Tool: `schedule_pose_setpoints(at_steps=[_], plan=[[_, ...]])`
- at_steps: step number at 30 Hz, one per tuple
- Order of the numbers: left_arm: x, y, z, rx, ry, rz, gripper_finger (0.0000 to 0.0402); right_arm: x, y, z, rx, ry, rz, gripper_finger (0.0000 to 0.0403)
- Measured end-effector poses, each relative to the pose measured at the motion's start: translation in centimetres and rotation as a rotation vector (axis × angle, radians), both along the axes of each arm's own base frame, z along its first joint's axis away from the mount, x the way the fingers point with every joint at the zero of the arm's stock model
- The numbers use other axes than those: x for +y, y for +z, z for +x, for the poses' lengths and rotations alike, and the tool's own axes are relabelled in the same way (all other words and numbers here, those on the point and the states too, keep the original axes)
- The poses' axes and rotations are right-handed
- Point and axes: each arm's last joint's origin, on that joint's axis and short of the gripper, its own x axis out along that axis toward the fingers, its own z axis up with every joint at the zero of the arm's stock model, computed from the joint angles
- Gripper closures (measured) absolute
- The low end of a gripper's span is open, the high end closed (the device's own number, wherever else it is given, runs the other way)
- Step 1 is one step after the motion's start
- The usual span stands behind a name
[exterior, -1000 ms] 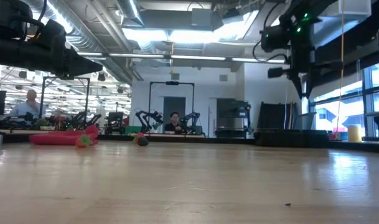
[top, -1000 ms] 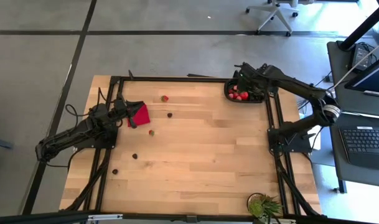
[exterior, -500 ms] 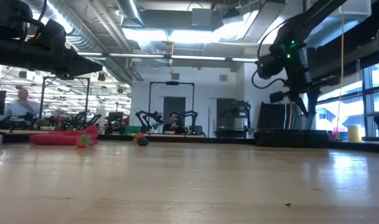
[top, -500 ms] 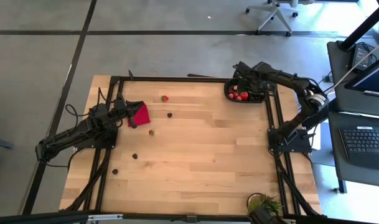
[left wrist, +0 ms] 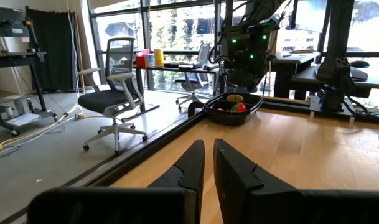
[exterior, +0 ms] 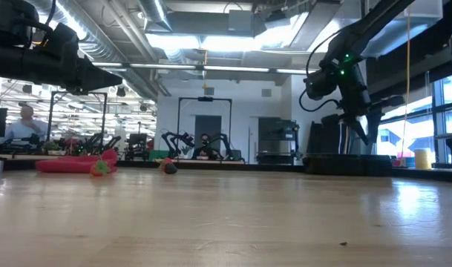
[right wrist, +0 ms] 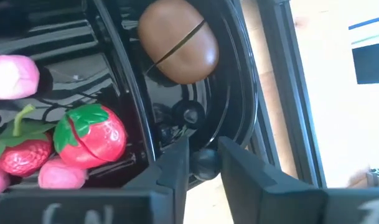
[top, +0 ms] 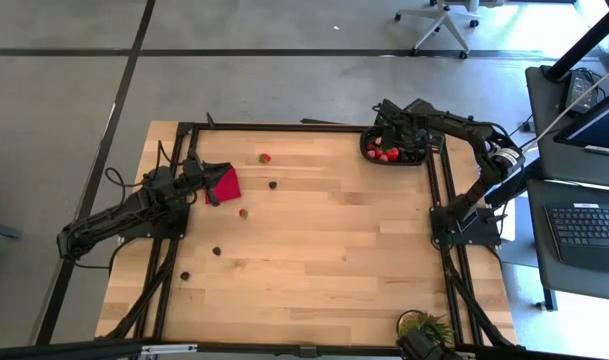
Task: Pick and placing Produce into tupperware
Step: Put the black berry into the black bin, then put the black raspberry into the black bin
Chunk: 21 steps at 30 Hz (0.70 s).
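Observation:
The tupperware [top: 396, 157] is a black tray at the table's far right corner, also seen in the left wrist view [left wrist: 233, 111]. It holds a brown lump [right wrist: 178, 40], red strawberries [right wrist: 93, 134], pink pieces and tiny dark round ones [right wrist: 190, 115]. My right gripper [right wrist: 205, 163] hangs over the tray [top: 386, 128], shut on a small dark round piece. More produce lies on the wood: a strawberry [top: 265, 157], another [top: 243, 212] and dark pieces [top: 272, 184], [top: 216, 251]. My left gripper [left wrist: 208, 158] waits, shut, at the table's left side [top: 206, 182]. My right gripper pinches a small dark round piece [right wrist: 205, 162] between its two fingertips [right wrist: 177, 165]. The fingers come from above, pointing down. The piece sits over the tray's rim [right wrist: 242, 118]. Whether it touches the tray, I cannot tell.
A flat red cloth [top: 224, 185] lies under the left gripper. A spiky green plant [top: 424, 332] stands at the near right edge. Black frame rails [top: 439, 200] run along both table sides. The middle of the wooden top holds only scattered pieces. People show in the room beyond.
My right gripper has come down toward the tray and tipped from upright to slanting, while the arm's elbow has swung toward the far edge. It has stayed over the tray. The left arm has kept still.

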Motion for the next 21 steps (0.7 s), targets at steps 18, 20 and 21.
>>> schedule_pose_setpoints(at_steps=[18,20,21], plan=[[0.0,0.0,0.0,-0.001,0.0,-0.002,0.0374,0.8,1.6,2.0,-0.007,0.132,0.003,0.0186],[0.0,0.0,0.0,-0.001,0.0,-0.002,0.0374,1.1,2.7,3.1,-0.028,0.177,-0.02,0.0185],[0.0,0.0,0.0,-0.001,0.0,-0.002,0.0374,1.3,3.4,3.8,-0.047,0.197,-0.041,0.0185]])
